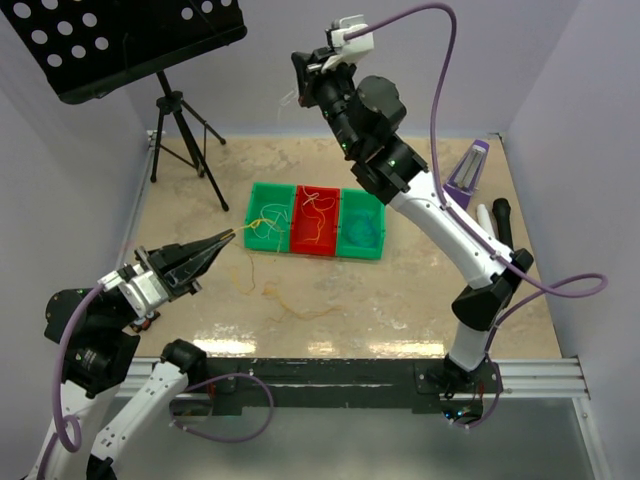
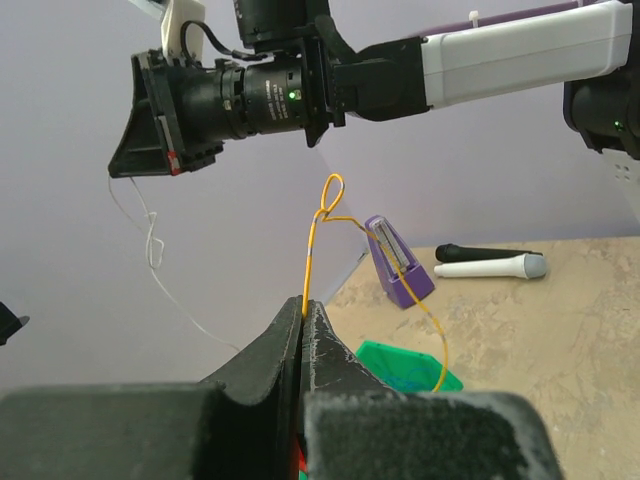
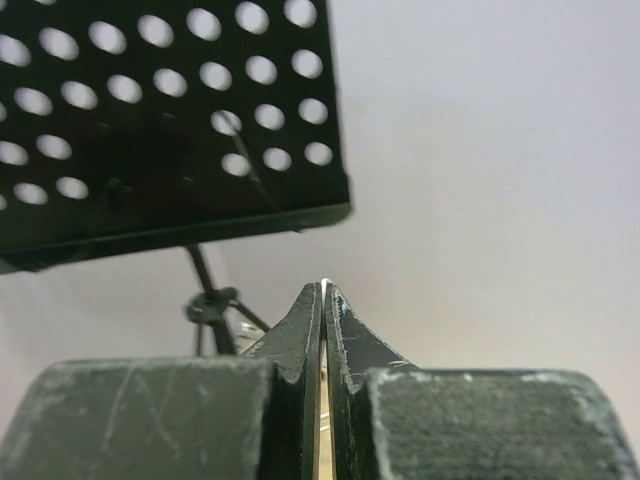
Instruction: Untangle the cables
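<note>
Yellow cable (image 2: 309,262) pinched in left claw (image 2: 304,304) | white cable (image 2: 150,245) pinched in right claw (image 3: 324,289)

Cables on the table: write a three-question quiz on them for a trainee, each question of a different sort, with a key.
1. True or false: the left fingers are shut on the yellow cable.
2. What hangs from the right fingers? A) white cable B) a microphone C) a blue cable
3. Short answer: what colour is the middle bin?
Key: 1 true; 2 A; 3 red.
</note>
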`<state>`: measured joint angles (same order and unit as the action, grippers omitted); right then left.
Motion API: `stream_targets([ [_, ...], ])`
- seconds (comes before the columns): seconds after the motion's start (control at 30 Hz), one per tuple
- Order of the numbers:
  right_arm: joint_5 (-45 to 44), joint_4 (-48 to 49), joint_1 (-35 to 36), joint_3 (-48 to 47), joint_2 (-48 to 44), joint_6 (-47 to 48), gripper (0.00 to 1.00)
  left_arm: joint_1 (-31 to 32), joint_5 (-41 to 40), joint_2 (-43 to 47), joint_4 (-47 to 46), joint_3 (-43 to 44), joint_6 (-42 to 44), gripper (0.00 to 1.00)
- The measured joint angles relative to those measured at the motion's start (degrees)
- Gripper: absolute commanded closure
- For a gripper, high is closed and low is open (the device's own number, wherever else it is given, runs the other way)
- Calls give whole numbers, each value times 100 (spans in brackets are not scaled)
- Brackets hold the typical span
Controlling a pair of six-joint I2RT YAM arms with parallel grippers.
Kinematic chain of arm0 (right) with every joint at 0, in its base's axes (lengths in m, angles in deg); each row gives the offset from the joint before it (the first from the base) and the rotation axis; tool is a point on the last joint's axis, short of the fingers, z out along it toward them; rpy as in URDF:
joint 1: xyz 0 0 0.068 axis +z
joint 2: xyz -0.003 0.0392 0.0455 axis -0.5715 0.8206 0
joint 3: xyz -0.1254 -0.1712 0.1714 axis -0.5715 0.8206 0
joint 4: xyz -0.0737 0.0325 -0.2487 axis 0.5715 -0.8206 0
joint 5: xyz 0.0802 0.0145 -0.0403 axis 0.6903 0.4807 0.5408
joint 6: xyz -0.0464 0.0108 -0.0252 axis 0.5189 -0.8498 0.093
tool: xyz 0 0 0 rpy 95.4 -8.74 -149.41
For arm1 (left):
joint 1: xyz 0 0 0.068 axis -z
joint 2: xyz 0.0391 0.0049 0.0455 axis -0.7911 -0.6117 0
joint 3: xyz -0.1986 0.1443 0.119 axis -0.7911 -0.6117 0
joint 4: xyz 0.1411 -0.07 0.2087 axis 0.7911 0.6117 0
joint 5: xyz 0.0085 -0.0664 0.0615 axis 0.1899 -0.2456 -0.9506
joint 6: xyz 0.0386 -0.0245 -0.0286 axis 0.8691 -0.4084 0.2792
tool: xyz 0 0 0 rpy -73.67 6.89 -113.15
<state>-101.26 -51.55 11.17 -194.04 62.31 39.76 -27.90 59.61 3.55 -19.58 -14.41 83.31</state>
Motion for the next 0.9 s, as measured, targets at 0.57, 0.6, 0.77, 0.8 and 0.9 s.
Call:
stream_targets([
  [0.57,-890,-374,-713,1650,459,323,100,0,22,17,0,0,0,100],
  [0.6,-922,-382,-710,1591,450,356,100,0,22,17,0,0,0,100],
  [0.77,-1047,-503,-708,748,452,590,100,0,42,17,0,0,-2,100],
  [0.8,-1080,-507,-708,518,452,645,100,0,42,17,0,0,-2,100],
  [0.9,-1165,-428,-708,105,365,804,100,0,44,17,0,0,-2,100],
])
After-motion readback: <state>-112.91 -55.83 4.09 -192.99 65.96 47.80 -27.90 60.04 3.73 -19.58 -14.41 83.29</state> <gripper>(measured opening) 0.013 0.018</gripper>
